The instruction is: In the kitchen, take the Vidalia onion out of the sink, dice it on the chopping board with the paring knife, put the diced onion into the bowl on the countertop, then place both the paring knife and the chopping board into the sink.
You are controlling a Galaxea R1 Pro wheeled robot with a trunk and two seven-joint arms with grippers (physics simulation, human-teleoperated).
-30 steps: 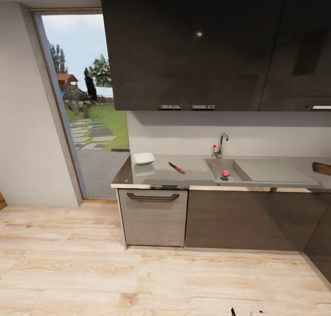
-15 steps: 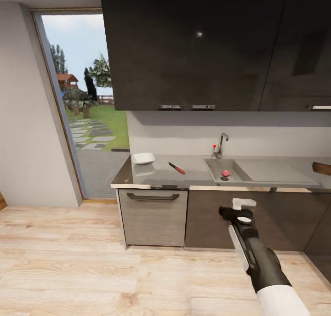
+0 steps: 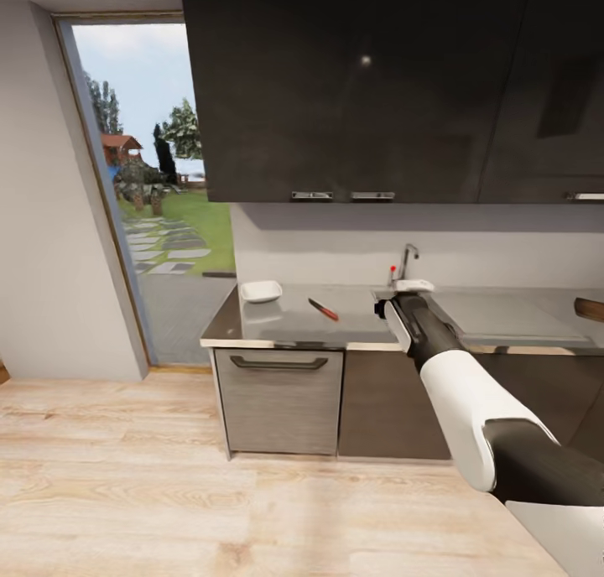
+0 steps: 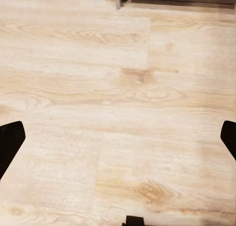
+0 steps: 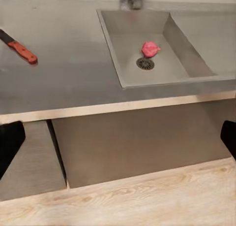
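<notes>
One onion (image 5: 150, 48), small, pinkish-red and rounded with a pointed tip, lies on the floor of the sink (image 5: 182, 48), just beside the round drain (image 5: 145, 64). It looks light, firm and smooth-skinned, apt to roll, so a hold across its widest middle seems best. On the surface (image 3: 285, 321) left of the sink lies the knife (image 5: 18, 48), and the bowl (image 3: 262, 290) sits near the far left corner. The right tool (image 5: 118, 137) faces the sink, fingers spread wide and empty. The left tool (image 4: 118, 137), also wide, points at the wooden floor (image 4: 118, 88).
</notes>
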